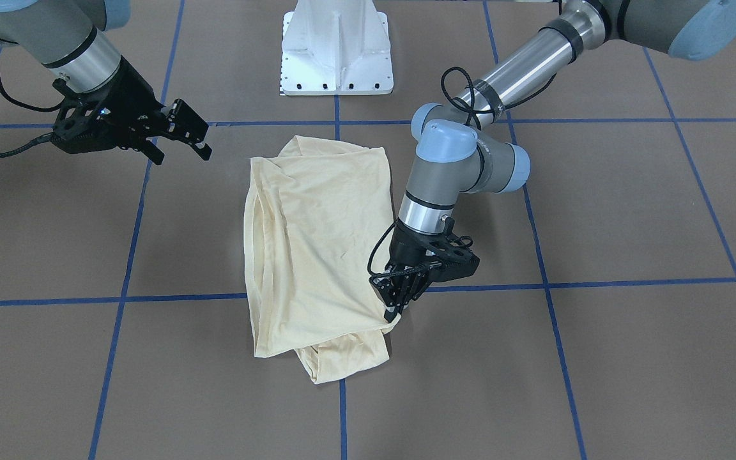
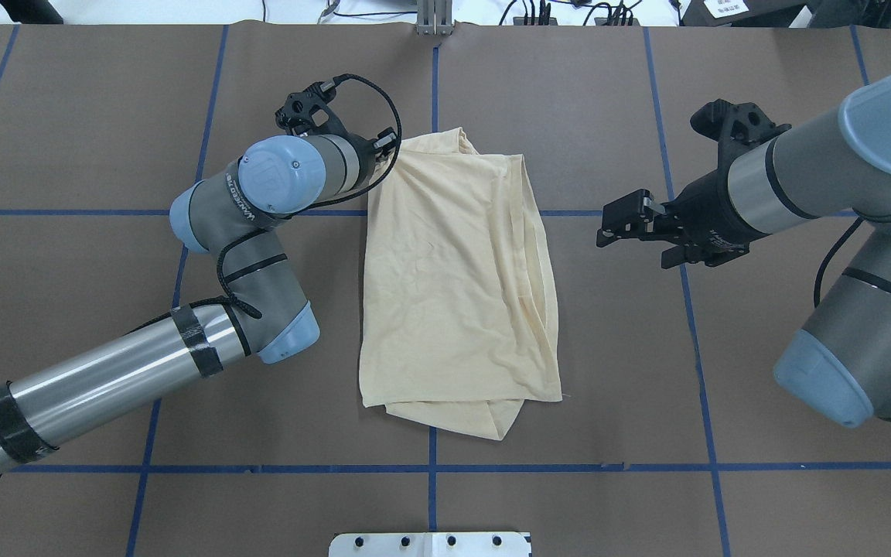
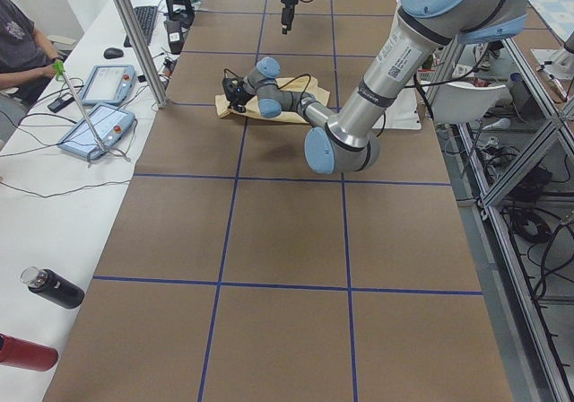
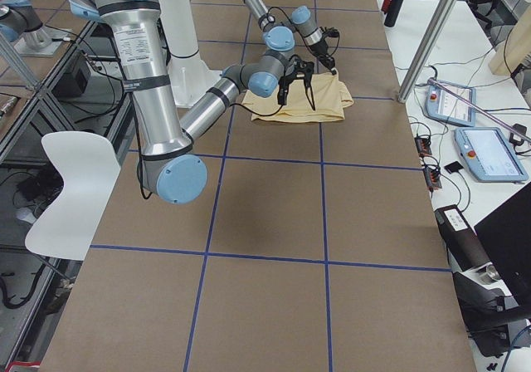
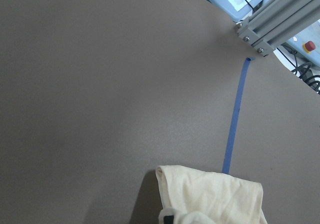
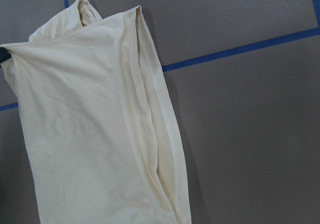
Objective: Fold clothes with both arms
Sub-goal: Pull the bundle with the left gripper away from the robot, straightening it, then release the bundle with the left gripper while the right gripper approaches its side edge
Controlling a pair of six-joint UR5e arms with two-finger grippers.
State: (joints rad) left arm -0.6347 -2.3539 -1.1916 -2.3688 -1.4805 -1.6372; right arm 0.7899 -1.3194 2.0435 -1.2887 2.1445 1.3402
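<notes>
Two arms reach over the brown table [image 2: 66,116]; from the lower left of the overhead view the left arm [image 2: 105,379] bends in, and the left gripper [image 1: 398,305] has its fingers pressed together on the upper left corner of the T-shirt [image 2: 453,286], pinching the fabric; the shirt lies folded into a tall oblong at the centre of the frame, across a blue tape line [image 2: 569,212]; at right, apart from the cloth, the right gripper [image 2: 631,236] hangs above the table with fingers spread.

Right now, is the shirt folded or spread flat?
Folded: the shirt lies as a narrow stack, with doubled layers showing along its edges.
</notes>
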